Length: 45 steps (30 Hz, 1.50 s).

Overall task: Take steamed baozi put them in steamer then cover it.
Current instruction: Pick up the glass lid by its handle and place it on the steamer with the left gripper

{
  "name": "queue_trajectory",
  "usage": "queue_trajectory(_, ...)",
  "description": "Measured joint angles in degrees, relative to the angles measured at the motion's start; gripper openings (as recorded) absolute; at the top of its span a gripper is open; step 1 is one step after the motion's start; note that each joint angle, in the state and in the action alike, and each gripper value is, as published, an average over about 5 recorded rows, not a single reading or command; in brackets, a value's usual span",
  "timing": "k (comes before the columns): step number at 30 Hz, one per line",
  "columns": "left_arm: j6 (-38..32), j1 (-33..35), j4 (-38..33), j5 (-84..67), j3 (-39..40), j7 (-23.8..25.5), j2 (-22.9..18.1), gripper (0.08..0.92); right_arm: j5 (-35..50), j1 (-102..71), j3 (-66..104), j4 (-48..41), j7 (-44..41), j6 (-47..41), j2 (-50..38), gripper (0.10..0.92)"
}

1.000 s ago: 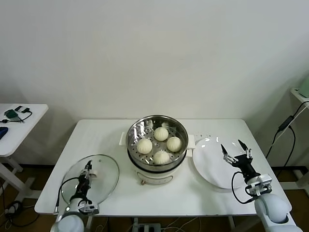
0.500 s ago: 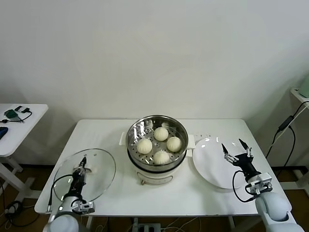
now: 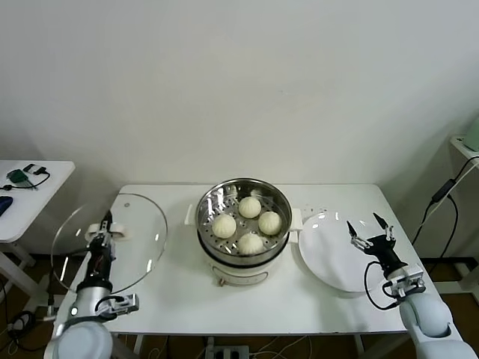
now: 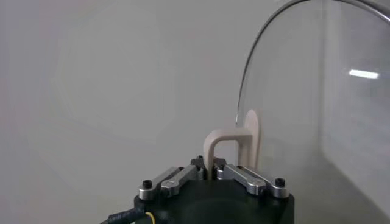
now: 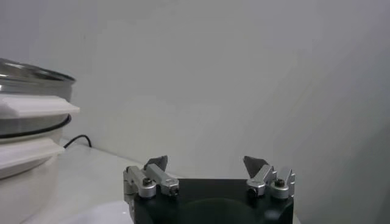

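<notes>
The glass lid (image 3: 109, 241) was held raised by its handle in the closed left gripper (image 3: 104, 232), left of the steamer (image 3: 243, 222), while the right gripper (image 3: 372, 236) was kept open over the plate (image 3: 329, 254).

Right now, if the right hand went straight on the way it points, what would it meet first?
Probably nothing on the table: the open right hand hovers above the white plate, pointing toward the bare back wall; depth is uncertain.
</notes>
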Motion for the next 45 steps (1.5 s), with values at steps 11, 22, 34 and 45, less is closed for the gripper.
queue_trajectory(11,12.23,-10.03,-4.81,2.24,15.54,7.36,5.35,0.153,-1.56,0.98,0.23,-1.44,0.24,0.45,0.76,0.823)
queue_trajectory(22,19.51,-26.18,-0.29,7.98,33.3,18.32,0.32,0.153,-3.05,0.88,1.4,-2.7,0.38,1.23,1.6,0.823)
queue_trajectory(34,21.02,-34.5,10.03,12.22,41.71,22.44,-10.26,0.153,-4.24,0.46,2.18,-3.07,0.41,1.63,2.33,0.823)
queue_trajectory(45,21.02,-36.9,17.67,13.68,43.27,22.78,-16.95,0.153,-5.19,0.44,2.19,-3.49,0.22,1.92,2.83,0.823)
